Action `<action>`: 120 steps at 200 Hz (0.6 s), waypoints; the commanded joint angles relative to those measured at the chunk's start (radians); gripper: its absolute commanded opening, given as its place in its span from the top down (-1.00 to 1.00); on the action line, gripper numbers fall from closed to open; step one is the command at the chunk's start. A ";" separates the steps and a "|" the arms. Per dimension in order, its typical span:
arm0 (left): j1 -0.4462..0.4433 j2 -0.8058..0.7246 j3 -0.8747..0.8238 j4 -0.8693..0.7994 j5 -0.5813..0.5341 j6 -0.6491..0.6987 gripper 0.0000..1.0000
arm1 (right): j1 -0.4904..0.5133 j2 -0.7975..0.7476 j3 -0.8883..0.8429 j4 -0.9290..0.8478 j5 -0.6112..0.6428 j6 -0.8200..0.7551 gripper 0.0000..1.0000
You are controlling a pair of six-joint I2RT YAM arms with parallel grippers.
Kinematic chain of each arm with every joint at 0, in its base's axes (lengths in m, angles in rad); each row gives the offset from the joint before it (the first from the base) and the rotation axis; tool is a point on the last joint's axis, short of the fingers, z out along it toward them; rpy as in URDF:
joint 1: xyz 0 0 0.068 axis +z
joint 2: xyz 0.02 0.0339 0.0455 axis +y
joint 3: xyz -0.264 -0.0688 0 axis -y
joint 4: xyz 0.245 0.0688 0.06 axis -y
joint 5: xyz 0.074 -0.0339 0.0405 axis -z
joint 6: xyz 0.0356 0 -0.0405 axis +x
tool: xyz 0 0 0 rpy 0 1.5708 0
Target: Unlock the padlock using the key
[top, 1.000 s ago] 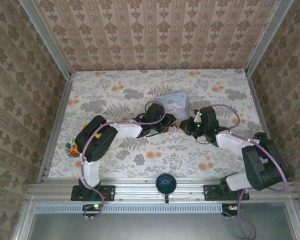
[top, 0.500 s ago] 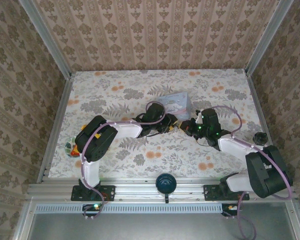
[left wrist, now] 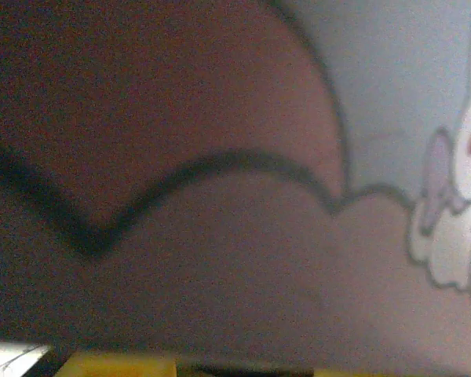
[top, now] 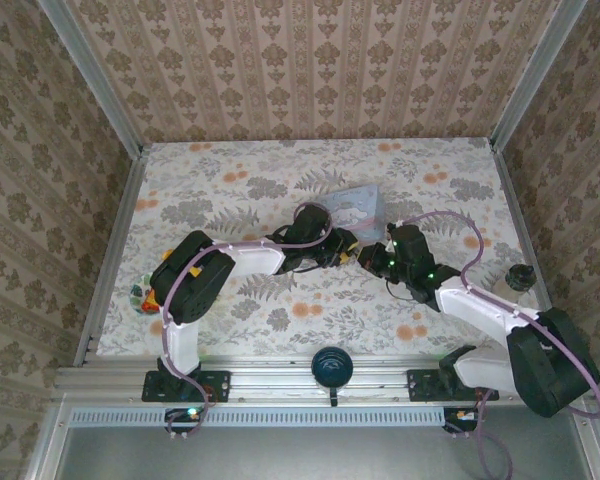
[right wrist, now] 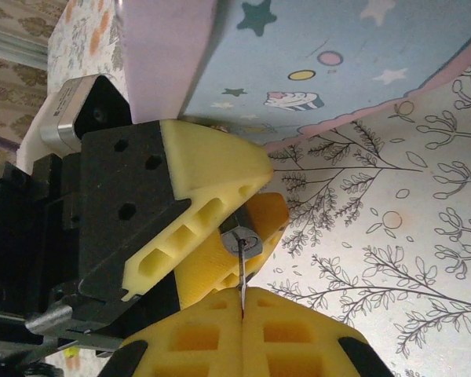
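— From above we see the left gripper (top: 348,248) and the right gripper (top: 373,258) nose to nose, just on the near side of the pale blue tin (top: 358,203) on the floral table (top: 230,170). What they hold is too small for us to make out there.

— The right wrist camera gives us that. The right gripper's yellow fingers (right wrist: 298,342) are pressed together on the key (right wrist: 241,283). Its thin blade's tip meets the face of the padlock (right wrist: 241,241), which the left gripper's jaws clamp from both sides, close under the tin's edge.

— And the left wrist camera?

— There we get the tin's side, blurred and very close, pink and blue with a white cartoon figure.

— Against a second ago, we find the right gripper turned a little. The right arm's elbow has swung toward the near right corner, baring a small dark round thing (top: 520,277) at the table's right edge.
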 commanded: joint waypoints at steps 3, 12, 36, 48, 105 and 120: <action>-0.049 0.051 0.011 -0.161 0.127 -0.072 0.55 | 0.056 -0.032 0.041 0.016 0.070 0.018 1.00; -0.049 0.048 0.016 -0.183 0.126 -0.066 0.55 | 0.071 -0.034 0.043 0.013 0.095 0.027 1.00; -0.052 0.033 0.030 -0.239 0.120 -0.051 0.55 | 0.101 -0.033 0.029 0.053 0.143 0.056 1.00; -0.054 0.020 0.042 -0.282 0.112 -0.032 0.55 | 0.105 -0.023 0.018 0.088 0.150 0.065 1.00; -0.065 -0.072 0.078 -0.475 0.027 0.050 0.55 | 0.062 0.080 0.024 0.228 0.056 0.075 1.00; -0.068 -0.085 0.080 -0.493 -0.003 0.055 0.55 | 0.046 0.122 0.027 0.289 0.006 0.092 1.00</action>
